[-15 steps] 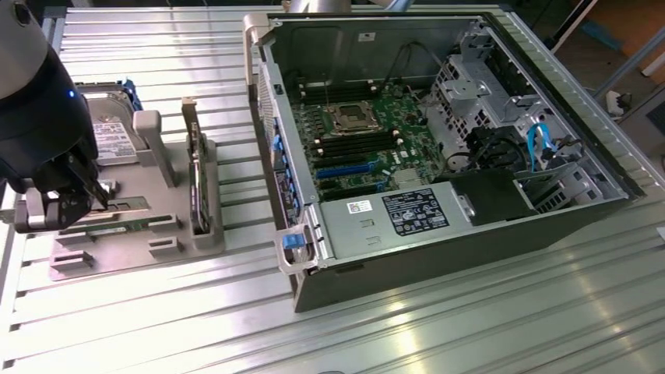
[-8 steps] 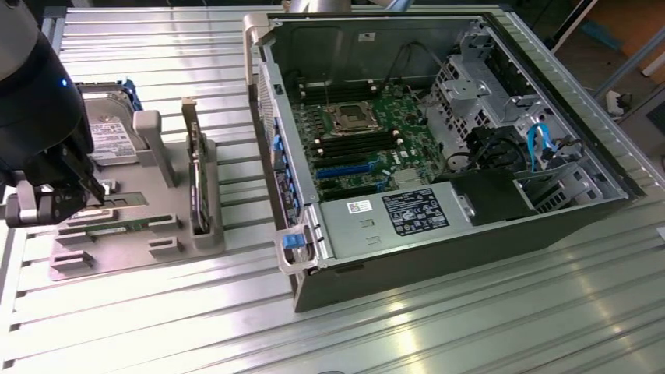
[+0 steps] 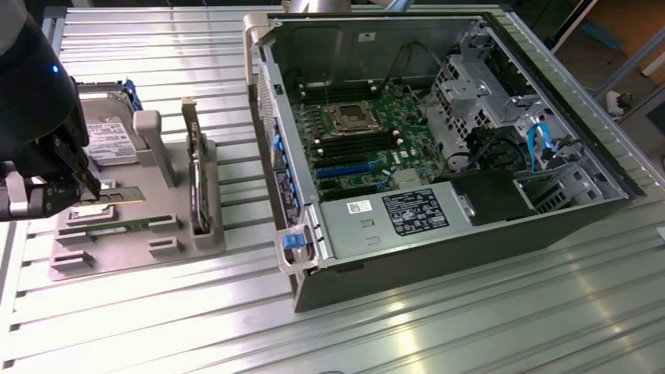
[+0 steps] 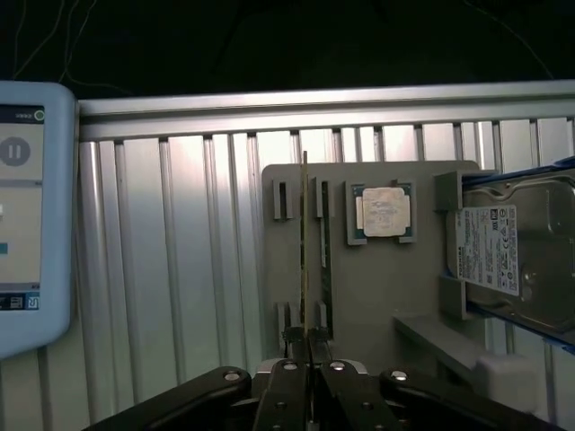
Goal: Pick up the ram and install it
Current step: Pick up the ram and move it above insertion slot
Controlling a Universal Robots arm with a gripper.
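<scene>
The gripper [image 4: 310, 361] is pinched narrow on the ram [image 4: 305, 251], near one end I think. It's light, stiff, thin and has fragile chips, so I'd hold the bare edges.

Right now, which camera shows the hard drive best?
The wrist view: the hard drive has its label facing the camera, though the picture's edge cuts it off. In the exterior view it sits partly behind the arm.
</scene>
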